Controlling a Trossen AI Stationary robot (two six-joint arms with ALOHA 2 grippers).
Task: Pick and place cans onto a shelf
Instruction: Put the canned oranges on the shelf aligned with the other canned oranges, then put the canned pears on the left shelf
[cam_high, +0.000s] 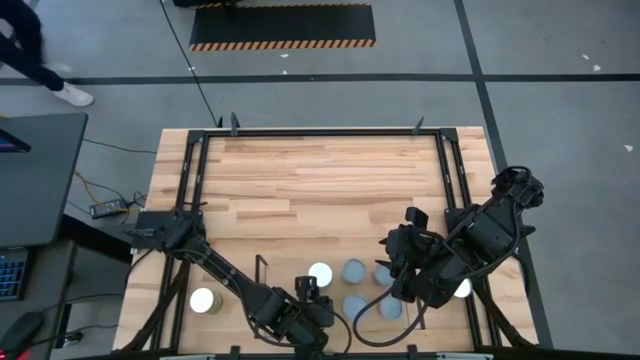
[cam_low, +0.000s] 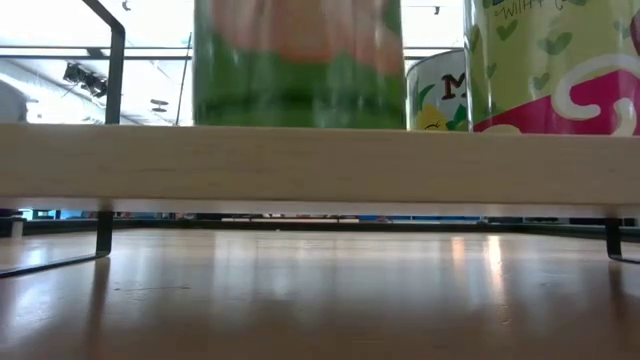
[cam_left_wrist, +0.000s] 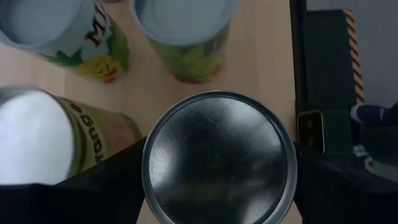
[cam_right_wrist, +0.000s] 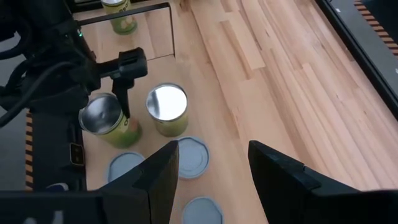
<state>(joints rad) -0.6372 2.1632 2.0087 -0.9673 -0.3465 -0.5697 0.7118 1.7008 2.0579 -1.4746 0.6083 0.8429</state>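
Observation:
Several cans stand together near the table's front edge, with grey-blue tops (cam_high: 353, 270) and a shining white top (cam_high: 320, 272). One more can (cam_high: 205, 300) stands apart at the front left, and another (cam_high: 462, 288) is half hidden under my right arm. My left gripper (cam_high: 308, 292) points down and is shut on a shiny-topped can (cam_left_wrist: 219, 155) beside the white-topped one. My right gripper (cam_right_wrist: 211, 168) is open and empty above the grey-blue tops (cam_right_wrist: 189, 155). In the low view, the shelf's light-wood board (cam_low: 320, 165) rests on black rod legs and carries three cans (cam_low: 300, 60). My left gripper pinches the can's side wall just under its top rim (cam_left_wrist: 152, 186) between its two fingers, one on each side. The fingers (cam_right_wrist: 124, 93) come from above, pointing down. The can stays about upright; I cannot tell whether its base is on the surface.
Neighbouring cans (cam_left_wrist: 37, 143) (cam_left_wrist: 180, 25) crowd close around the held one. Thin black rods (cam_right_wrist: 155, 9) stand beside the group of cans. The table-wide black frame (cam_high: 320, 130) runs along the edges. Bare wood (cam_high: 320, 190) lies toward the far side.

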